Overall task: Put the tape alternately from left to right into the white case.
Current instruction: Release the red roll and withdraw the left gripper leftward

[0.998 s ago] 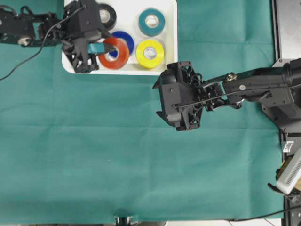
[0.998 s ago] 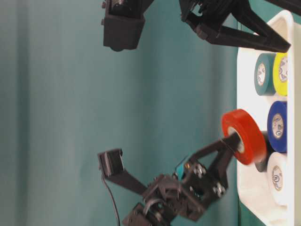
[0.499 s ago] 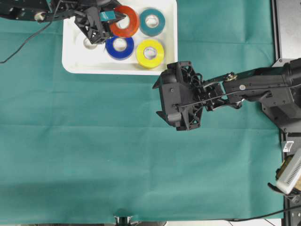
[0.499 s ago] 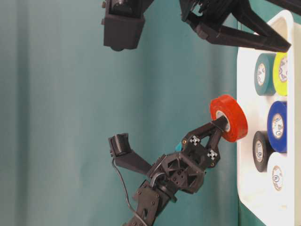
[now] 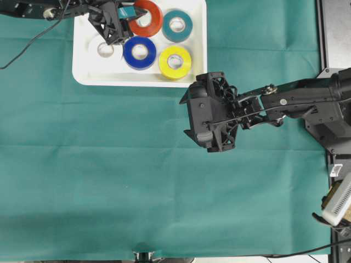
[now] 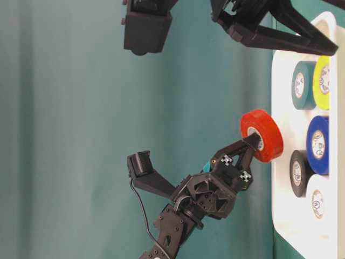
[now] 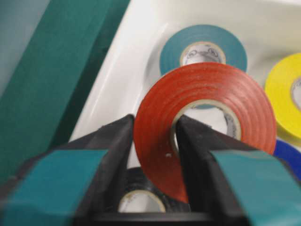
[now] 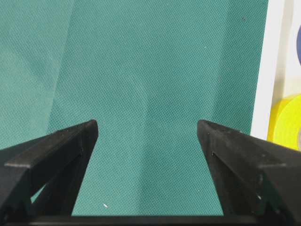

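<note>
From the left wrist view, the nearest thing is the left gripper [image 7: 153, 141], its two black fingers [image 7: 110, 155] pinching the wall of the red tape roll [image 7: 207, 127], one finger outside the roll and one through its pale core; the roll stands tilted on edge above the white case [image 7: 117, 89] and does not look to be lying flat yet. Whether the grip has begun to slacken I cannot tell; the fingers are against the roll on both sides. Just under the fingers sits the black roll [image 7: 141, 200], beyond the red one the teal roll [image 7: 202, 49], and to the right the yellow [image 7: 284, 101] and a sliver of the blue [image 7: 287, 155]. The overhead view adds the white roll [image 5: 104, 49] in the case's left part. So the step in hand is the placing of the sixth roll, and the task looks nearly finished. The next move calls for setting the red roll down in the free spot between black and teal, then spreading the fingers and drawing the inner one out of the core without dragging the roll. Farther off, the right gripper [image 8: 148, 141] hangs over bare green cloth [image 8: 141, 61] beside the case, jaws wide apart and holding nothing.
</note>
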Available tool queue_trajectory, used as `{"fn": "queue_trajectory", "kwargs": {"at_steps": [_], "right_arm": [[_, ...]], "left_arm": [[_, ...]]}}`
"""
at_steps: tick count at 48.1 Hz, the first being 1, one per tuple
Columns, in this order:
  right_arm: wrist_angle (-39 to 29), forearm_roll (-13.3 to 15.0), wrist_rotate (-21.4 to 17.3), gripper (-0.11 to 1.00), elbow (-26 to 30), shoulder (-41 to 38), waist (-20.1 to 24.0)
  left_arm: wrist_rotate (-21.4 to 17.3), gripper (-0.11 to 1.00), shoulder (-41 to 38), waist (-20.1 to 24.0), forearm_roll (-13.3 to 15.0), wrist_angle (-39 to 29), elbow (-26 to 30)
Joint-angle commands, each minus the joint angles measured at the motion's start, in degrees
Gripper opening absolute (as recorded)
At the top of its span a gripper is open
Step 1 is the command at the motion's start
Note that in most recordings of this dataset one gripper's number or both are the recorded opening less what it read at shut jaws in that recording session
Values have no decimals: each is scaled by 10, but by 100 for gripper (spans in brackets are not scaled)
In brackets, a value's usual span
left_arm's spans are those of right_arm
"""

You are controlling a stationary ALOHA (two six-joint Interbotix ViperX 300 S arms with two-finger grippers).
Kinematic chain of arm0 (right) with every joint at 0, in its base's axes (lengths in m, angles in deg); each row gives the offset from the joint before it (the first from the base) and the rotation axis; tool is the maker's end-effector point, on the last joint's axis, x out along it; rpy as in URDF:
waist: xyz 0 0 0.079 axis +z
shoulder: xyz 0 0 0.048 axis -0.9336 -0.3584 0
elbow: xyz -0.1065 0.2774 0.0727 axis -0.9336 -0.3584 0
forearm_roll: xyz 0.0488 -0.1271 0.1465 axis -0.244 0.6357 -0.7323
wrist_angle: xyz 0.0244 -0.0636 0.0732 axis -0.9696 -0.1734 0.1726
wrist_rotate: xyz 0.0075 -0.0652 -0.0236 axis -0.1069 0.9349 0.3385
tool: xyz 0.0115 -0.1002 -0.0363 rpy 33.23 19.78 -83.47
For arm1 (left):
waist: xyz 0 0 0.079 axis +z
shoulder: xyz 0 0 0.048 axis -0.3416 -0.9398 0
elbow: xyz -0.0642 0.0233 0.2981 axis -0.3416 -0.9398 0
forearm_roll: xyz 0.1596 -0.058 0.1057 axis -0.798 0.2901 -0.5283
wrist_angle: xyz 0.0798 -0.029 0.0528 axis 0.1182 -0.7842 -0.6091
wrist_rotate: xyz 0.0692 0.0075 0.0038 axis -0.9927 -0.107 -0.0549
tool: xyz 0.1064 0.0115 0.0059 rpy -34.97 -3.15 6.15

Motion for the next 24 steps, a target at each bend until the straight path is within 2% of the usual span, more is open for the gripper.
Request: {"fn": "queue_trajectory", "kwargs": {"at_steps": [1, 7, 10, 24], "right_arm": [[4, -1, -1, 69, 4, 5, 1], [4, -1, -1, 69, 4, 5, 1], [4, -1, -1, 69, 4, 5, 1], [4, -1, -1, 69, 4, 5, 1]], "left_arm": [[-15, 44, 15, -4, 0, 0, 7], [-20, 81, 19, -6, -1, -6, 4], [-20, 93, 22, -6, 0, -6, 3], [-20, 92, 41, -7, 0, -6, -11]]}}
